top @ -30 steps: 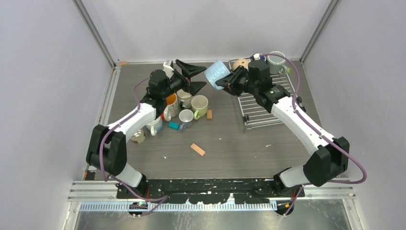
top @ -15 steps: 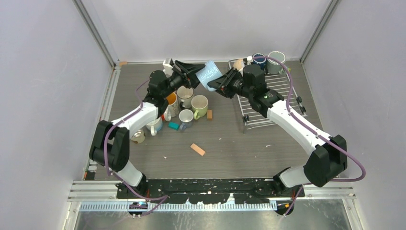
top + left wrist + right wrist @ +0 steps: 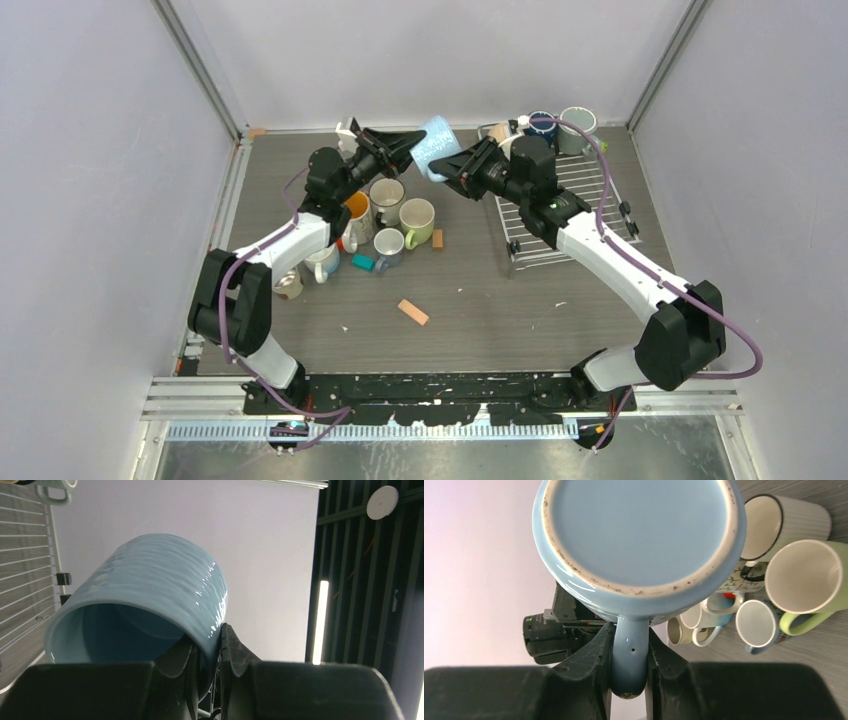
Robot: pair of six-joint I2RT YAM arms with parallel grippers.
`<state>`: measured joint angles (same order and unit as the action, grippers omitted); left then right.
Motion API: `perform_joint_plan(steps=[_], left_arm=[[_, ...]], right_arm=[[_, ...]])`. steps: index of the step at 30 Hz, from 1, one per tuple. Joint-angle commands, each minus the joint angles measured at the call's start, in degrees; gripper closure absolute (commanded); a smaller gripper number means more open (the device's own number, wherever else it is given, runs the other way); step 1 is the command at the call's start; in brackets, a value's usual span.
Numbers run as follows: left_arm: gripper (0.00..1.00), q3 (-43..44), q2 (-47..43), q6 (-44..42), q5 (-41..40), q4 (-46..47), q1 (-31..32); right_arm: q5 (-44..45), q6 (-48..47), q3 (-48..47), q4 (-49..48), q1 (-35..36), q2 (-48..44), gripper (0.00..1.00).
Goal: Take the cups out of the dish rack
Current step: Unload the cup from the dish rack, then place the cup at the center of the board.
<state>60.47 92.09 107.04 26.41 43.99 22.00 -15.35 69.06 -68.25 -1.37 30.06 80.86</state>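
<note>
The light blue cup (image 3: 432, 147) hangs in the air between the two arms, tipped on its side, over the far part of the worktop (image 3: 480, 300) and just left of the dish rack (image 3: 560, 215); it touches neither.

The right tool (image 3: 629, 640) is clamped on the handle (image 3: 628, 655), one finger on each side, so the cup's base faces its camera; this looks like a grip chosen for lifting the cup off the rack.

The left tool (image 3: 218, 630) has its fingers pinched on the rim wall, one inside the mouth and one outside; both tools therefore hold the cup at once, which reads as a handover. The likely reason is reach: the cluster of cups (image 3: 385, 225), the lime green cup (image 3: 417, 220) among them, stands on the left arm's side.

A navy cup (image 3: 541, 123) and a grey-green cup (image 3: 577, 124) stand at the rack's far edge, so the unloading is not done; whether more cups sit behind the right arm cannot be told. The next step probably needs the right tool to let go before the left arm pulls away, or the cup may twist.
</note>
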Motion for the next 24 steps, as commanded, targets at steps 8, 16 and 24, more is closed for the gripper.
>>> perform_joint_plan(steps=[8, 16, 24], left_arm=[[1.00, 0.74, -1.56, 2.24, -1.77, 10.74, 0.06], [1.00, 1.78, -2.67, -0.74, -1.96, 10.09, 0.06], [1.00, 2.76, -5.23, -6.01, -1.13, 5.05, -0.33]], right_arm=[[-0.72, -2.91, 0.56, -7.69, 0.75, -3.41, 0.98], [-0.19, -5.65, 0.89, -4.34, 0.87, -4.24, 0.41], [2.19, -10.69, 2.11, 3.21, 0.87, -7.43, 0.08]])
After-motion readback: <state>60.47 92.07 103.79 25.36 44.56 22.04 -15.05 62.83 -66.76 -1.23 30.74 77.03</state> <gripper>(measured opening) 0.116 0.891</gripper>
